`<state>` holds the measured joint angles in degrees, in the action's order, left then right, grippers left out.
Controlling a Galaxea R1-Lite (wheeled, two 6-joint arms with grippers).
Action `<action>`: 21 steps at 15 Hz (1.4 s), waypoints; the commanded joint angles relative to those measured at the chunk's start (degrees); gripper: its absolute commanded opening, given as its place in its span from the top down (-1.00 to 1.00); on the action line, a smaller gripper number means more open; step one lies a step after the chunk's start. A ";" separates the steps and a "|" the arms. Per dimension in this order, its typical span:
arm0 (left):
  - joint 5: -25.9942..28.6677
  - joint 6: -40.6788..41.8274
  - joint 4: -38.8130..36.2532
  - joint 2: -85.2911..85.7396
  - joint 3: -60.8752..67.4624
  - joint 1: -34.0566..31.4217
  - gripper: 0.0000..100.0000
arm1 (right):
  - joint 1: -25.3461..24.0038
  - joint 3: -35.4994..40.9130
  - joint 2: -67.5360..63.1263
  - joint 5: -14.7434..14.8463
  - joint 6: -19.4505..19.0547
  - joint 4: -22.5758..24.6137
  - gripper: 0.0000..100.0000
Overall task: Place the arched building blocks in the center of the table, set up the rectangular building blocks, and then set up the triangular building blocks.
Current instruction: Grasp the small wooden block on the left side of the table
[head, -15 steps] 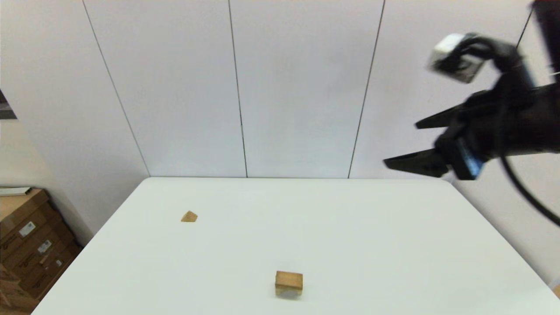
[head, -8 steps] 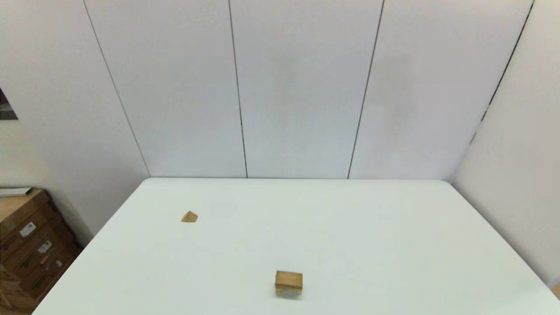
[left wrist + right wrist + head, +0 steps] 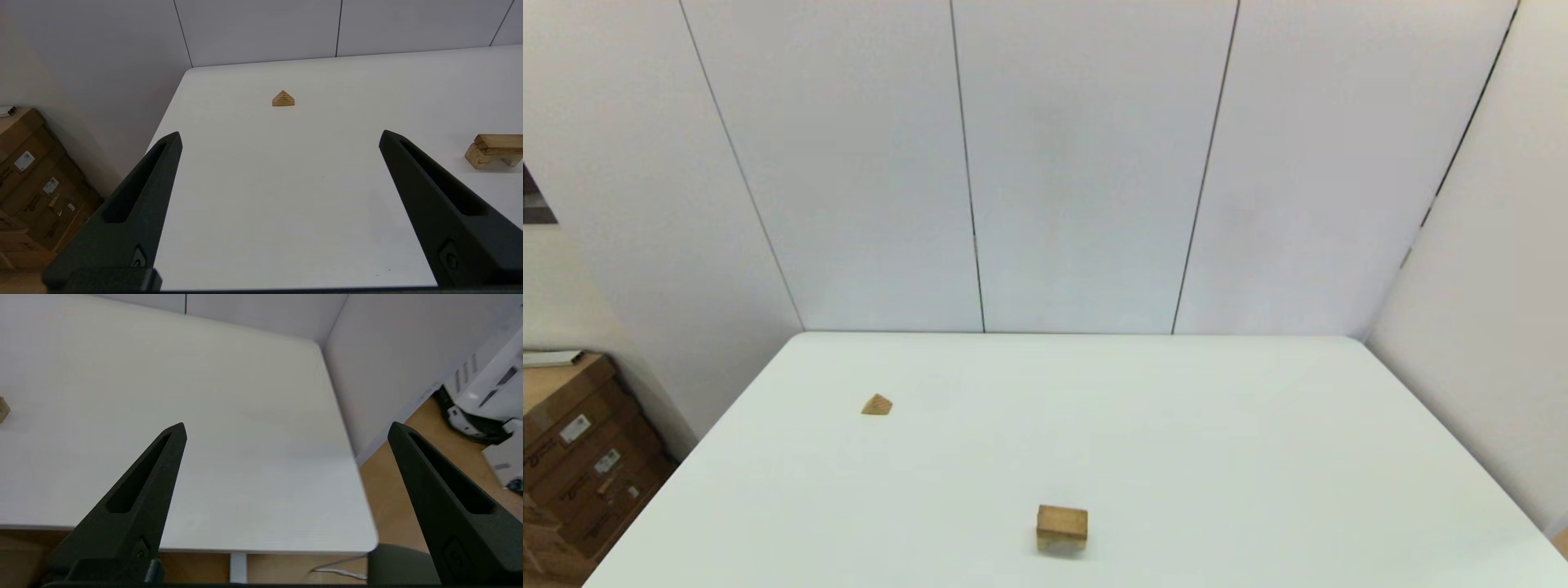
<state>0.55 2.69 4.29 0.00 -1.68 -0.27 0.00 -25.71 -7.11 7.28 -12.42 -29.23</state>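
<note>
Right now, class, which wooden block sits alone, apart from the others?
The triangular block, a small wedge at the table's far left; the rectangular slab rests on the arched block near the front.

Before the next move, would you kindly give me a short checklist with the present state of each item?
1. Left gripper open and empty: ok.
2. Right gripper open and empty, by the right edge of the table: ok.
3. Both arms out of the head view, not over the blocks: ok.
4. Arched block standing on the table, midway between its sides: ok; whether it is central front to back: cannot tell.
5. Rectangular block set on the arched block: seems so in the left wrist view, ok.
6. Triangular block in place on the stack: not ok; it lies alone on the left side of the table.
</note>
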 commanded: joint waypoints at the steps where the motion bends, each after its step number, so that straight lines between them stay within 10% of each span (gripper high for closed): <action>1: 0.07 0.38 0.02 -0.09 0.01 -0.08 -1.00 | 0.18 11.38 7.20 -4.38 6.27 9.98 -1.00; 6: 0.15 0.21 0.02 -0.09 0.01 -0.08 -1.00 | 0.18 23.95 7.20 -8.16 9.26 25.01 -1.00; 13: -0.20 0.29 -1.13 -4.22 -7.46 0.00 -1.00 | 0.18 24.13 7.20 -7.81 12.07 25.54 -1.00; 21: -2.31 -4.19 -14.40 -81.39 -37.87 -2.02 -1.00 | 0.18 24.13 7.20 -7.81 12.07 25.54 -1.00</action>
<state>-1.29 0.00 -0.29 -42.25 -24.80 -0.60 0.18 -1.57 0.18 -0.51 -0.33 -3.66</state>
